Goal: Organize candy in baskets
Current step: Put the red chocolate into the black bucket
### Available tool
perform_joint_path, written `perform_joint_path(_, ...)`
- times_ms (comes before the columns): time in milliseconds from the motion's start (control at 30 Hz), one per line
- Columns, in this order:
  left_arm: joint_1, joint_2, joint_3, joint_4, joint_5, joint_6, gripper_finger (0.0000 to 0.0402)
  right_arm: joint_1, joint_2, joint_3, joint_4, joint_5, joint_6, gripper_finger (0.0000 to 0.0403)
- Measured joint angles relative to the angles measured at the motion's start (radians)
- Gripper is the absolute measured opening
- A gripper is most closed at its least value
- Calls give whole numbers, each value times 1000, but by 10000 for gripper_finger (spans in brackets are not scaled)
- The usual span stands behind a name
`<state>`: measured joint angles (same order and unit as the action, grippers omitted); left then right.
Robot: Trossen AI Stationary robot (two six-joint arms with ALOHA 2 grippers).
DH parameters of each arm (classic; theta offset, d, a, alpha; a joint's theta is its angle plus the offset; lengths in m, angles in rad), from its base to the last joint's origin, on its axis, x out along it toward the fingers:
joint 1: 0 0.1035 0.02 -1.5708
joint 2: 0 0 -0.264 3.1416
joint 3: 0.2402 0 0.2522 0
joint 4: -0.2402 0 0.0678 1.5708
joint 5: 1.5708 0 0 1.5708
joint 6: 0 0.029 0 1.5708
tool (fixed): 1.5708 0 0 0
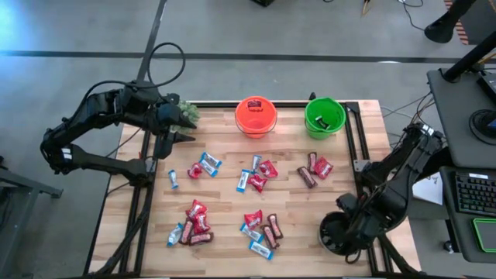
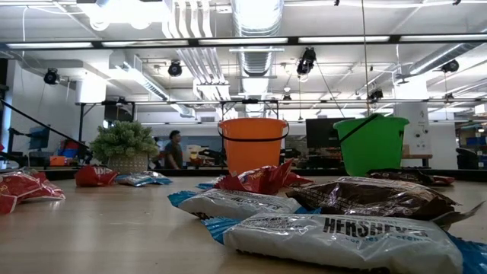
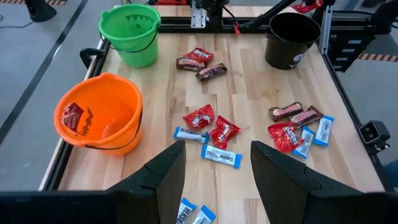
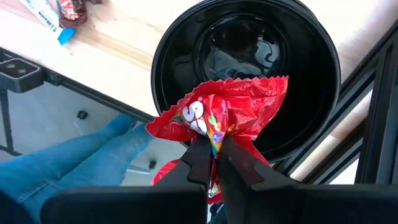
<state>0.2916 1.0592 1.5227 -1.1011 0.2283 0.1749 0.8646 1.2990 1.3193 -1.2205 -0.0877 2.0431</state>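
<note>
Nearest the low camera, a silver bar (image 2: 335,240) reading HERSHEY'S across the lower right. Scattered across mid-table, the rest of the candy (image 1: 256,179). Over at lower right of the high view, right gripper (image 4: 213,163) clamped on a red packet (image 4: 219,116), poised above the black basket (image 4: 168,50). At upper left, left gripper (image 1: 175,128) hovering, fingers (image 3: 163,174) apart. Along the top edge, orange basket (image 1: 256,116) and green basket (image 1: 325,116).
</note>
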Motion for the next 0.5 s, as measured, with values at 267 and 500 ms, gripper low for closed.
perform_joint_path(267, 0, 0, 0, 0, 0, 0, 165, 0, -1, 0, 1, -2, -29, 13)
perform_joint_path(500, 0, 0, 0, 0, 0, 0, 165, -1, -1, -1, 1, -47, -66, 13)
